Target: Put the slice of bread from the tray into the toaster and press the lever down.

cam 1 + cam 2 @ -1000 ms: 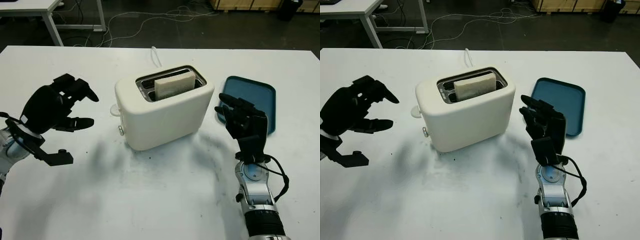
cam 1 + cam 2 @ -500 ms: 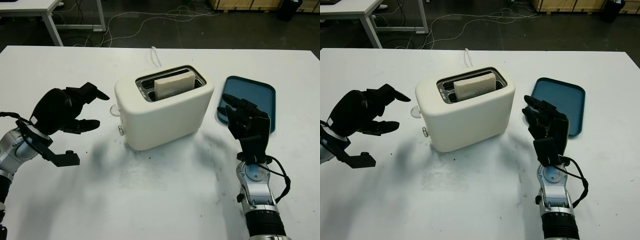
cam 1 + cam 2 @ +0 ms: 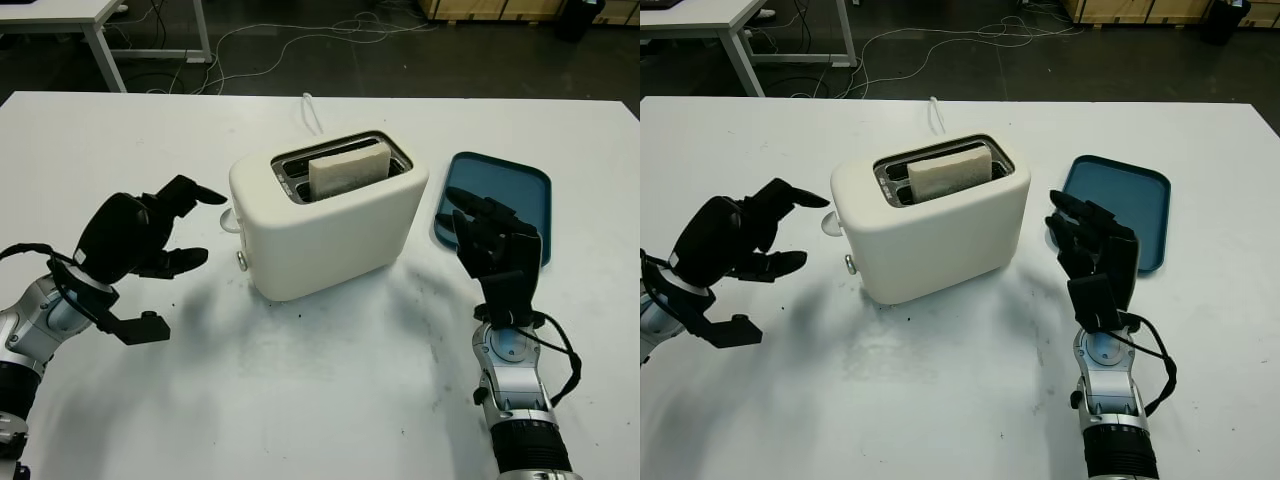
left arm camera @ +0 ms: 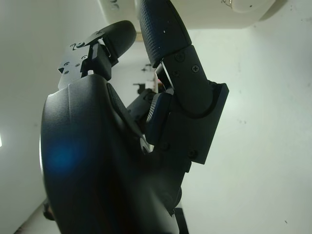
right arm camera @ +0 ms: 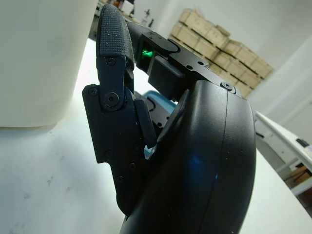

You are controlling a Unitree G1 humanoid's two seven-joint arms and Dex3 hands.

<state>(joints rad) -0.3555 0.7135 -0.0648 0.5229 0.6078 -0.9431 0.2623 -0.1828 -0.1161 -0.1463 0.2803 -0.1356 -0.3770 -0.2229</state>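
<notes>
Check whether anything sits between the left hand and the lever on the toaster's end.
Nothing visible does. The left hand is open beside the toaster, its fingertips close to the lever knob on the near end, with bare table between them. The bread already stands in the slot. The right hand is open by the tray.

No text, brand or number can be read anywhere — not on the toaster (image 3: 330, 225), nor on the tray (image 3: 505, 200). The stacked boxes (image 5: 222, 53) far off carry marks too small to make out.
</notes>
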